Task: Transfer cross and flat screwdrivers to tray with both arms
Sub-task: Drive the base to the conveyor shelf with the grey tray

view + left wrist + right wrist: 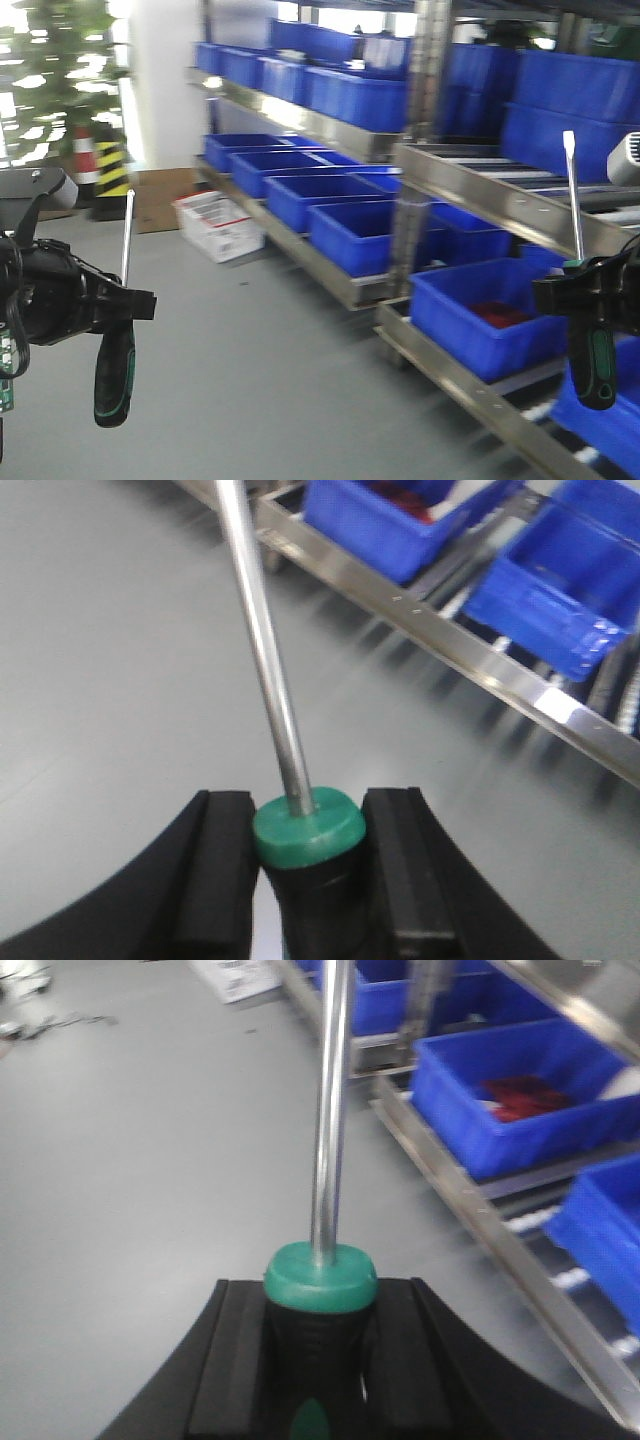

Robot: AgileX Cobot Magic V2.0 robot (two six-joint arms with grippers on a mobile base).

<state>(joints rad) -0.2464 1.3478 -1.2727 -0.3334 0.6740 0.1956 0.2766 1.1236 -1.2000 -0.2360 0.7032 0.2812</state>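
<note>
Left gripper (118,300): closed on the black-and-green handle of the left screwdriver (113,375). Shaft up, near vertical, handle end hanging below the jaws. In the left wrist view, left pads (225,870) pressed against both sides of the handle just under the green collar (307,830). Tip too blurred to classify. Position: well left of the steel rack (440,175), over the grey floor (250,380).

Right gripper (583,285): closed on the handle of the flat screwdriver (600,365). Shaft up, tilted slightly left, widened flat tip at the top. Same clamping in the right wrist view: right pads (240,1360) on both sides of the handle. Position: directly in front of the rack, before a blue bin (490,315) on its lowest level, red contents inside. More blue bins along the rack's upper levels. Both screwdrivers clear of the rack, in contact with the pads only.
</note>
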